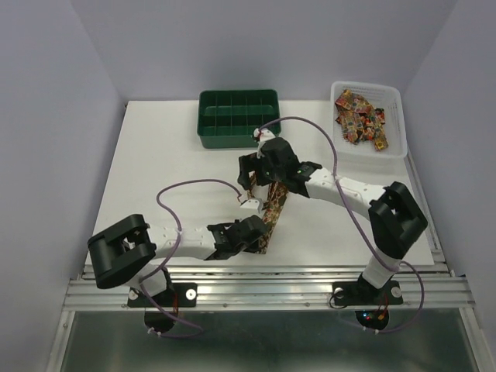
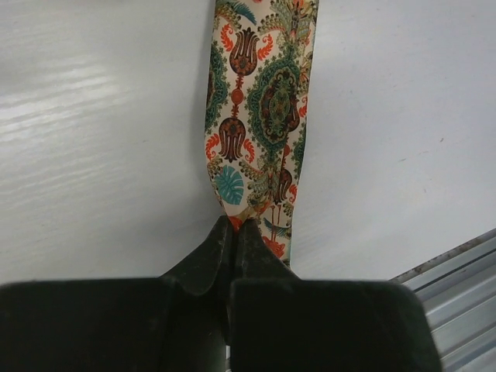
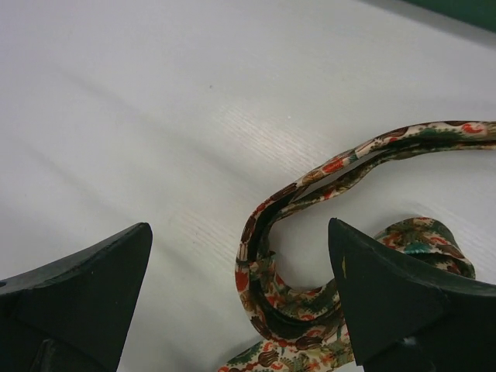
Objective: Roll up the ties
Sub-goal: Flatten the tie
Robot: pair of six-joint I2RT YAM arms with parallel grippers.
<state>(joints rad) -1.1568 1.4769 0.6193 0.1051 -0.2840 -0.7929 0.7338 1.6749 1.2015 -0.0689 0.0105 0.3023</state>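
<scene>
Count: 1 tie (image 1: 273,211) on the table (image 1: 170,170); more ties (image 1: 360,116), number unclear, in 1 white basket (image 1: 403,128); 1 green tray (image 1: 236,141)
Left gripper (image 1: 263,232): clamped shut on the tie's near end
Right gripper (image 1: 254,174): jaws wide, straddling the looped far end, gripping nothing
Room: bare surface left of the tie; front edge near

White table (image 1: 170,155); pale lilac walls (image 1: 54,116)
</scene>
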